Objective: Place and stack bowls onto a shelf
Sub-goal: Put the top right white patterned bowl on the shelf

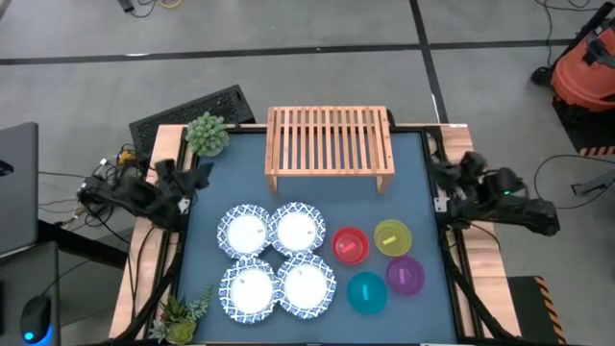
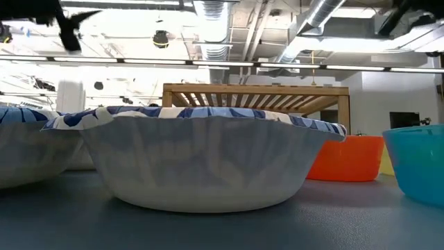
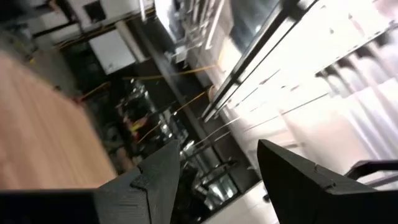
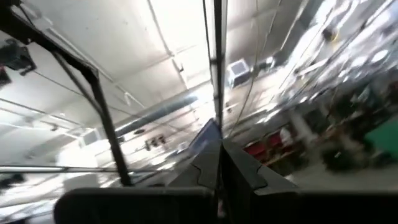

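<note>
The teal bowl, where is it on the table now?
In the high view the teal bowl sits on the table's right half near the front edge, beside the purple bowl and below the red bowl.

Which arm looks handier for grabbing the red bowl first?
The right arm, probably. Its tool waits at the table's right edge, nearer the red bowl; the left tool sits across the table, beyond the white bowls.
</note>
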Robot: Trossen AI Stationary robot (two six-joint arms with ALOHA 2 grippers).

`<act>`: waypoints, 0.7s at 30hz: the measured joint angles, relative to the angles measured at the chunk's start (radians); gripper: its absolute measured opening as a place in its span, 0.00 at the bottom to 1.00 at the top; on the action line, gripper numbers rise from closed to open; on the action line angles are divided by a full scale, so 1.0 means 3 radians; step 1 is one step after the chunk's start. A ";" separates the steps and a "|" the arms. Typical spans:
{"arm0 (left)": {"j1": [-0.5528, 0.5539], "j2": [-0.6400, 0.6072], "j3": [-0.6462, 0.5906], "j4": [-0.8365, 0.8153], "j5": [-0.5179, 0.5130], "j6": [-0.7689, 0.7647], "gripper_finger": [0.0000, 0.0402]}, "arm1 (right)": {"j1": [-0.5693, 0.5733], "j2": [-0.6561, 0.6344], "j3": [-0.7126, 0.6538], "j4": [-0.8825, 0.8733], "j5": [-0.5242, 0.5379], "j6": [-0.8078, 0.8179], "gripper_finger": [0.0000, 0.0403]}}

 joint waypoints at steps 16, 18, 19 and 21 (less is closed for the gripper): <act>-0.0003 0.2018 0.2863 -0.3317 0.0029 -0.0302 0.50 | 0.0000 0.1853 0.1927 -0.2660 0.0033 -0.0535 0.10; -0.0003 0.2203 0.3162 -0.3951 0.0001 -0.0646 0.50 | 0.0000 0.2110 0.2142 -0.3007 0.0033 -0.0449 0.10; -0.0001 0.2292 0.3280 -0.4248 0.0002 -0.0804 0.50 | 0.0000 0.2228 0.2260 -0.3156 0.0033 -0.0439 0.10; -0.0001 0.2448 0.3424 -0.4683 0.0039 -0.1090 0.50 | 0.0000 0.2462 0.2500 -0.3462 0.0032 -0.0440 0.10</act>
